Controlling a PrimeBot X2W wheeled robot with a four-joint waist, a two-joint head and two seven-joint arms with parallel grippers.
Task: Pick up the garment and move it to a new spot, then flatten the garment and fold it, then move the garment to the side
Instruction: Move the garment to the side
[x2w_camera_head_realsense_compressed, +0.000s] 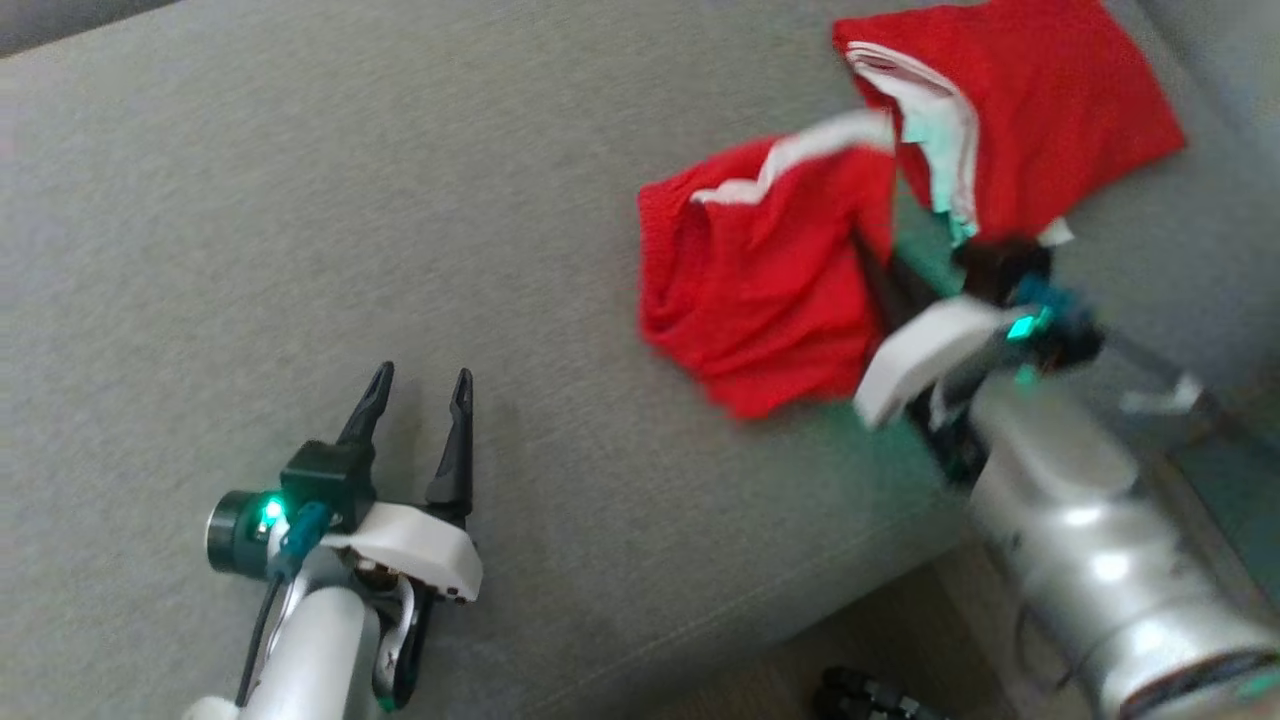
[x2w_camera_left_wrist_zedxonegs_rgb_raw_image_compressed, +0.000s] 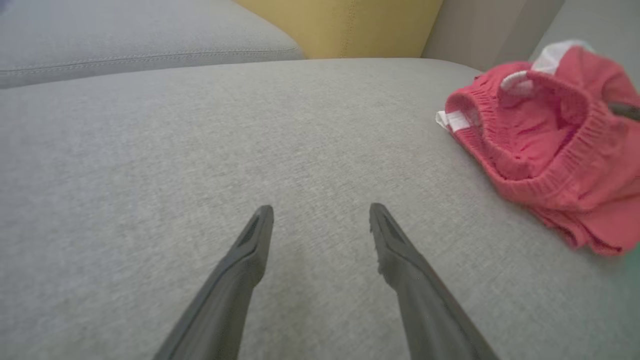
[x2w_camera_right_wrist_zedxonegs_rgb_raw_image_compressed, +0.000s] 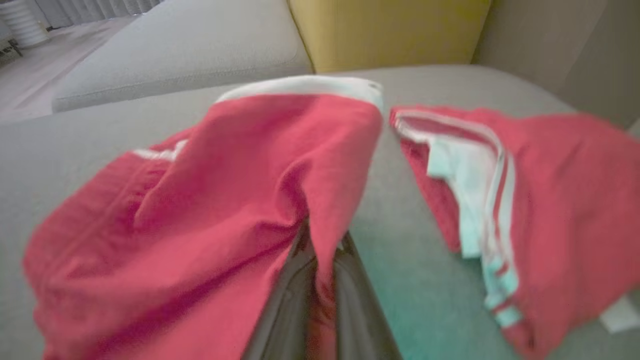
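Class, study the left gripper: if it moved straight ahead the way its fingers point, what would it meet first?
The open left gripper points along the bare grey fabric sofa cushion; likely it meets that first, though depth is unclear. The red knitted garment lies off to its right.

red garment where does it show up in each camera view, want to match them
Head view: red garment at upper right, lying on the grey cushion.
Left wrist view: red garment at the right edge, bunched up.
Right wrist view: red garment across the middle, with the right gripper shut on a fold at bottom centre.
Shared landmark: the grey cushion under it. The yellow panel behind is in both wrist views.
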